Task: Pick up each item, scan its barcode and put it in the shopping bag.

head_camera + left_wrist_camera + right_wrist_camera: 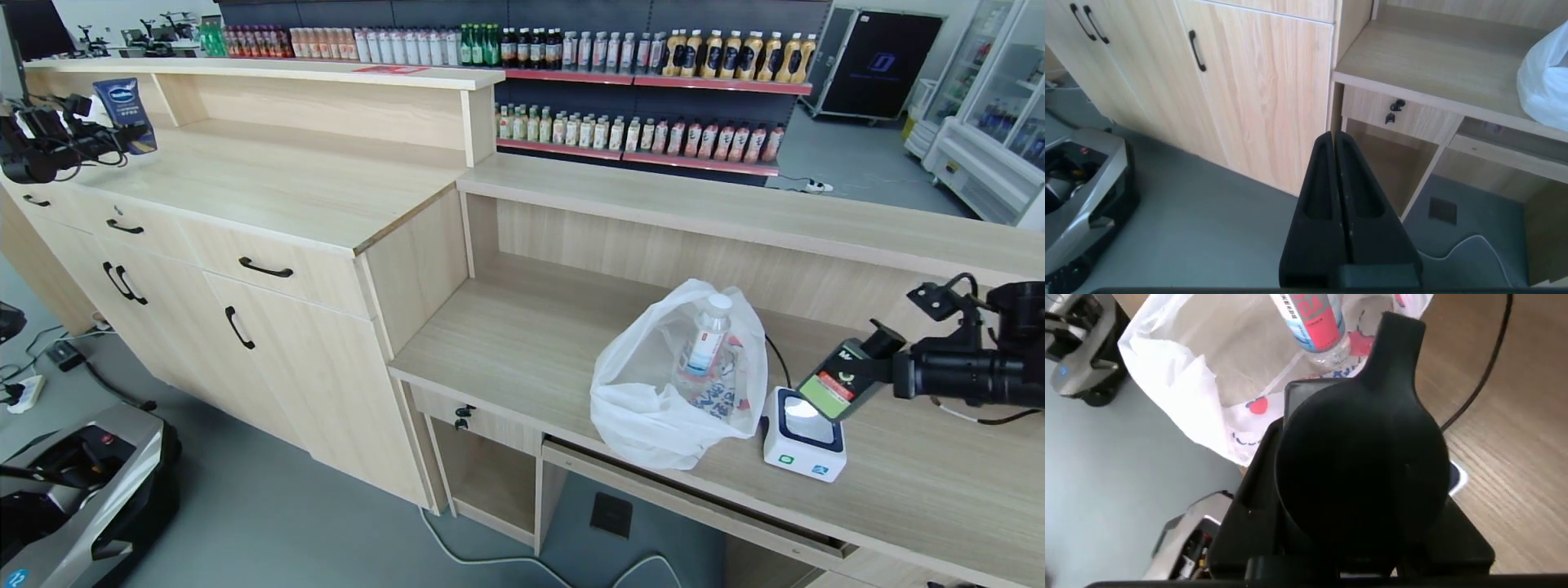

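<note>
Pack (pixel 831 390): flat, rectangular, black with green-red label
Right gripper (pixel 859 376): clamped on it, just above boxy white scanner (pixel 804 459)
Bag (pixel 645 412): thin crinkled plastic, bottle (pixel 702 343) inside
Left gripper (pixel 1336 175): fingers together

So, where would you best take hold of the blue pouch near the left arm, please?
Probably pinch the blue pouch near its top edge, coming from above: it seems to hang tilted in the black arm at the left edge, broad face forward, so its thin top is free.

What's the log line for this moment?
right gripper: shut on pack | pack: above scanner | shopping bag: bottle inside | left gripper: shut, empty
</note>
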Controlling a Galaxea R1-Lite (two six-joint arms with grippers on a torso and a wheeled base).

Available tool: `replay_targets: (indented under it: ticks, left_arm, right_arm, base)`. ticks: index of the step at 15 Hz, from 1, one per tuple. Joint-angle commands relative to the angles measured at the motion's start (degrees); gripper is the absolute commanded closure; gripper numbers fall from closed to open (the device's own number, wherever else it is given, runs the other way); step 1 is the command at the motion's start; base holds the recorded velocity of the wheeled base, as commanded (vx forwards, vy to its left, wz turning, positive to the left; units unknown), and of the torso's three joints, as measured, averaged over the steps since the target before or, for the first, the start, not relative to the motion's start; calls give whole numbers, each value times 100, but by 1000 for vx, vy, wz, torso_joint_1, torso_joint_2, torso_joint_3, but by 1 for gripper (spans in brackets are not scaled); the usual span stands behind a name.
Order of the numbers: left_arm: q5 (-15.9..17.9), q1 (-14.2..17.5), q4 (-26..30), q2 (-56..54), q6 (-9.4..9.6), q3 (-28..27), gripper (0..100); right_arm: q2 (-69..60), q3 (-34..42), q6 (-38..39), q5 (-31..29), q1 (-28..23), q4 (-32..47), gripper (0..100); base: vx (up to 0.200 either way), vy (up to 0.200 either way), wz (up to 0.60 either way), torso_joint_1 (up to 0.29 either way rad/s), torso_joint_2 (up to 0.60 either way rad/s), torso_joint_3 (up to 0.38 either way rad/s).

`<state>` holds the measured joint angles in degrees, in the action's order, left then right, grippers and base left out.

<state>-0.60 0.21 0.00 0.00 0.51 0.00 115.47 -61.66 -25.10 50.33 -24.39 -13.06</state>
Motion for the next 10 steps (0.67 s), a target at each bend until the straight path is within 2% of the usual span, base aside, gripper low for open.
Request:
replay_targets:
  ticks: [1,2,4,7,9,10]
  left_arm:
    - [-2,6,0,0,2,0,100]
    - [-2,6,0,0,2,0,100]
    - [-2,6,0,0,2,0,100]
    - [-2,6,0,0,2,0,100]
    - [-2,-3,0,0,2,0,100]
    - [-2,6,0,0,2,0,100]
  right_arm:
    - [-1132,673,-531,-15,-382,-22,100]
    - [-1967,1437,-1902,-15,-1050,119,100]
    - [-2477,1684,-2016,-15,-1243,435,100]
    - [-2802,1851,-2051,-33,-1489,497,100]
    - [-2828,1719,-2069,-595,-1410,400,100]
    - [-2863,1657,-1920,-1219,-1226,339,100]
  base:
    - [0,0,0,0,0,0]
    - [0,0,0,0,0,0]
    - [0,0,0,0,0,0]
    - [0,0,0,0,0,0]
    - [0,0,600,7,5,5]
    - [0,0,600,-2,7,2]
